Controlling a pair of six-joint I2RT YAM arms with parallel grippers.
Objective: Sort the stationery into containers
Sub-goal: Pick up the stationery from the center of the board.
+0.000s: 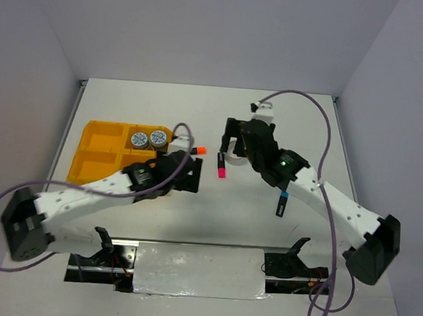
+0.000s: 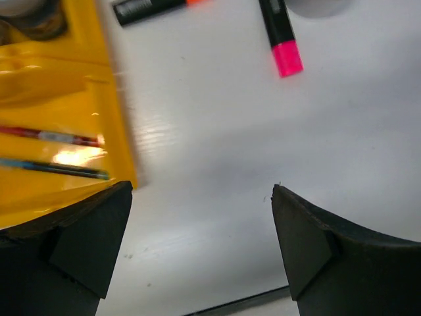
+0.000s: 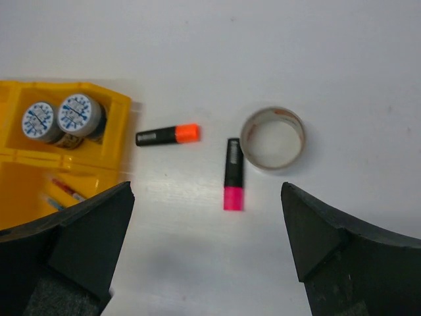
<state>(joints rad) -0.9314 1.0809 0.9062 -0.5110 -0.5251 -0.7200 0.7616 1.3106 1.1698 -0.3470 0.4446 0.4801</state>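
Note:
The yellow-orange tray sits at the left, with two small jars with blue-white lids in its far right compartment. A red pen and a blue pen lie in a near compartment. An orange-capped black marker, the pink highlighter and the grey tape ring lie on the table right of the tray. My left gripper is open and empty above bare table by the tray's right edge. My right gripper is open and empty above the highlighter and the ring.
A blue-capped black marker lies on the table beside the right arm's forearm. White walls close the table in at the back and sides. A metal strip runs along the near edge between the arm bases.

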